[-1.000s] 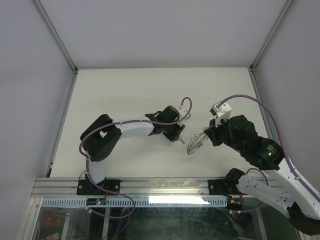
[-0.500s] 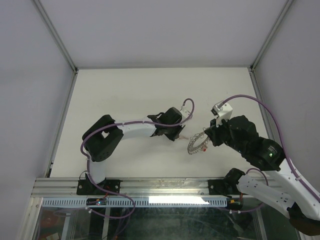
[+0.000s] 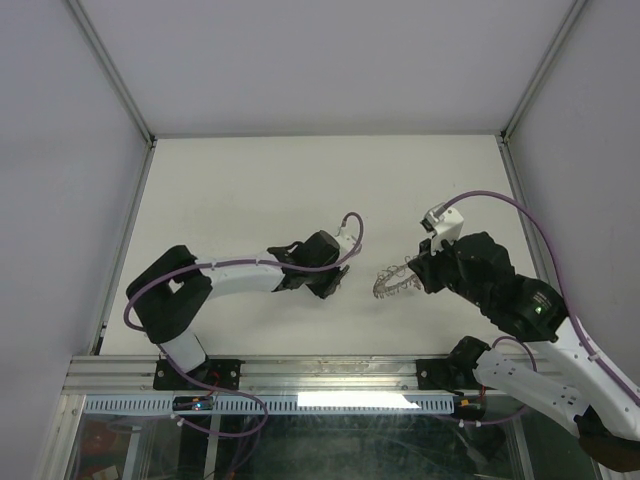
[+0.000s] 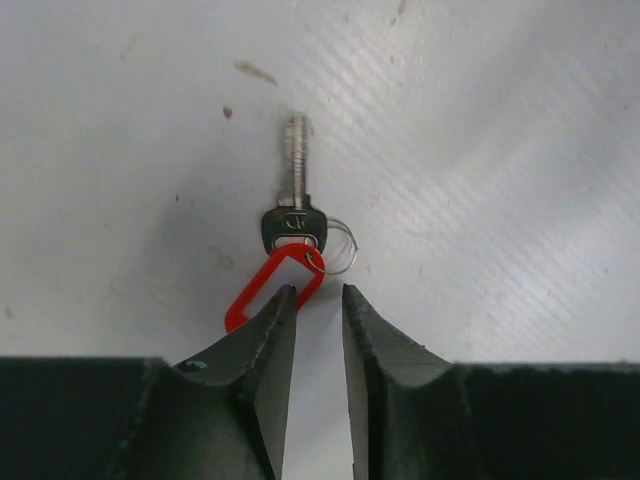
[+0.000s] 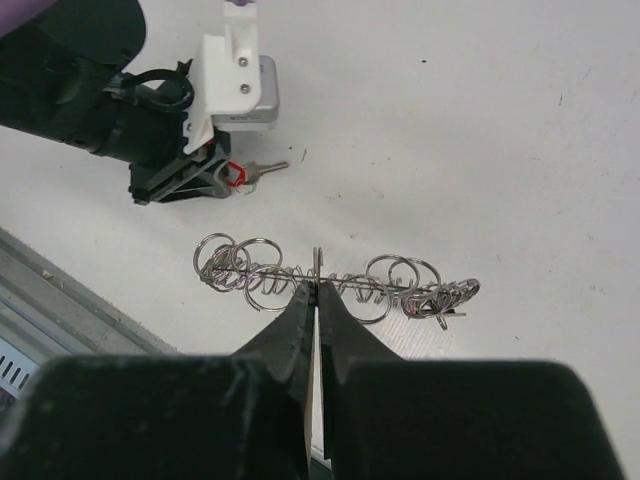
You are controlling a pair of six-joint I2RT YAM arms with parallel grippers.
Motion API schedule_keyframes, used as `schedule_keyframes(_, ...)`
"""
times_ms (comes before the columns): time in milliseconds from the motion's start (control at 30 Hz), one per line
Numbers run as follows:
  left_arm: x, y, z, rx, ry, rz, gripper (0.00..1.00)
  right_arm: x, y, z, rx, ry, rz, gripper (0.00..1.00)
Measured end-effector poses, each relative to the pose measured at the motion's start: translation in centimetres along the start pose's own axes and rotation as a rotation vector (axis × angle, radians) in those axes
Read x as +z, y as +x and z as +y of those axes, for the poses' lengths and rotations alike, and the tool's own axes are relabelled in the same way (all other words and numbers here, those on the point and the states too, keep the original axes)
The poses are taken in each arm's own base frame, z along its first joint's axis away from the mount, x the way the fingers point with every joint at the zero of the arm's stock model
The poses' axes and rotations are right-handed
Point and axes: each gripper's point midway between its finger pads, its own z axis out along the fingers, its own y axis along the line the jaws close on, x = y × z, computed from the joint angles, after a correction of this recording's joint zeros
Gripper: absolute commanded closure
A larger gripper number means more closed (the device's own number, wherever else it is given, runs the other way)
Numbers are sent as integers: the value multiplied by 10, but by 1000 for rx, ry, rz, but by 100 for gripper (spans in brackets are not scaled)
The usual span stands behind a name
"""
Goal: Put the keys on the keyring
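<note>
My left gripper (image 4: pixel 318 293) hangs low over the white table (image 3: pixel 250 180), somewhat nearer its near edge than its far one and about midway between its left and right edges. Its jaws stand a narrow way apart, and bare table shows in the slit between them, so they clamp nothing. Just ahead of the fingertips the tiny silver key (image 4: pixel 293 190) lies flat on the table with its blade pointing away from me. A small silver split ring (image 4: pixel 341 246) joins it to a red oval plastic tag (image 4: pixel 275 285) with a white window. The tag's near end runs under the tip of one finger (image 4: pixel 270 340); I cannot tell whether that finger touches it. My right gripper (image 5: pixel 315 287) is on the side of the key toward the table's right edge, near it but apart. Its jaws are pressed together on the thin wire of the large keyring (image 5: pixel 345 283), which is strung densely with small silver loops and keys. From the right wrist the keyring shows almost edge-on, spreading to both sides of the fingertips, and I cannot tell whether any part of it rests on the table. The key and tag lie apart from the keyring, not threaded on it.
</note>
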Motion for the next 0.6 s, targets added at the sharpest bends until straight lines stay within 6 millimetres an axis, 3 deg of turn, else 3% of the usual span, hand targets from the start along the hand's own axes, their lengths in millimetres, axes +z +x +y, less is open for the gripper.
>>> schedule_keyframes(133,-21,13,0,-9,2,6,59,3,3,1,3,-4,6,100)
schedule_keyframes(333,-50,-24,-5,51,20,-137,51,3,5,2,8,-7,6,100)
schedule_keyframes(600,-45,-32,-7,191,40,-182,49,-1,3,1,18,-10,-17,100)
